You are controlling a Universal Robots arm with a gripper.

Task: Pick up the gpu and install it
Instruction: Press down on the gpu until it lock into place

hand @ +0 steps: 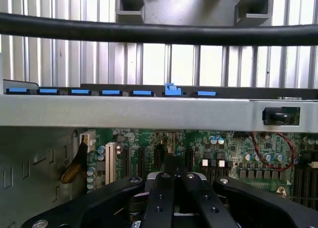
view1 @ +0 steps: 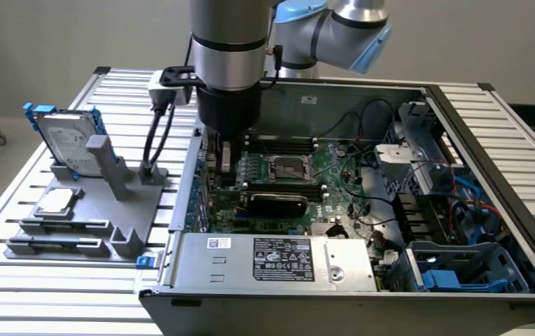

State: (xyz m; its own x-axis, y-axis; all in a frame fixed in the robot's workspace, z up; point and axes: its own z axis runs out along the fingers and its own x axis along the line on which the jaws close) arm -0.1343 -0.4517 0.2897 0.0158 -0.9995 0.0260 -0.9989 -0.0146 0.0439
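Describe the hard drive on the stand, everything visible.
The hard drive is a flat, silver, metal-looking box in a blue frame that runs along its edges. It stands upright on edge, slotted into the grey holder on the slatted table, to the exterior view's left of the open computer case. Only the holder touches it.

Beside the grey computer case (view1: 277, 269) with its green circuit board (view1: 277, 175), a seemingly silver, blue-framed drive (view1: 66, 140) stands on a grey rack (view1: 108, 210).
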